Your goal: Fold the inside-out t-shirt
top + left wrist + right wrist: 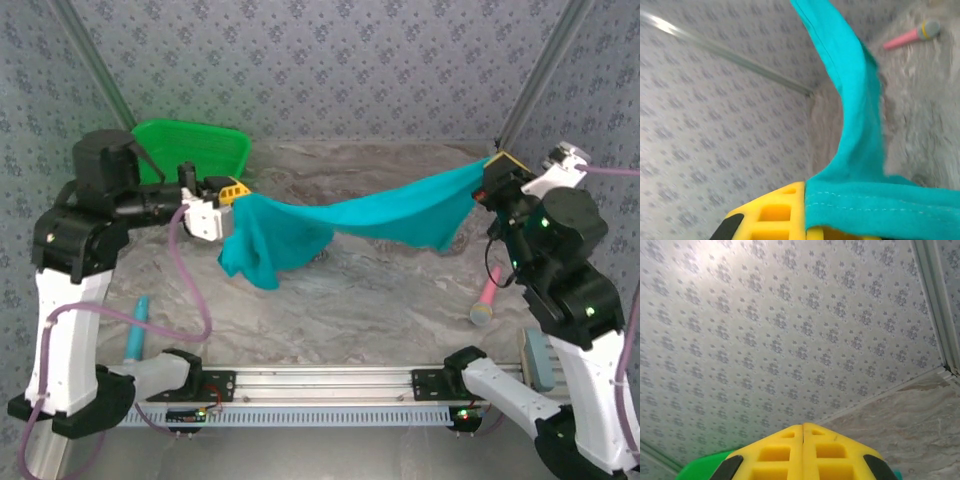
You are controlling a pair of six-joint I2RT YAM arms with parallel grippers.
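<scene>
Two hands, one t-shirt strung between them

Both hands are clamped on the t-shirt, which hangs between them as a sagging band above the surface. The left hand pinches one end at the left, just in front of the green basket. Below that grip a loose bundle of cloth droops down; whether its lowest fold touches the surface I cannot tell. From the bundle the cloth runs across to the right hand, which grips the other end at the right side. A pink tool lies on the surface near the right arm, apart from the cloth.

Seen from the left wrist, the left hand has its yellow fingers closed on a stitched hem of the t-shirt. The cloth drapes over one finger and leads away from the grip in a twisted strip. The pink tool lies beyond it.

Seen from the right wrist, the right hand has its fingers pressed flat together with no gap. A sliver of teal shows beside them at the bottom edge, and the basket shows at the lower left
</scene>
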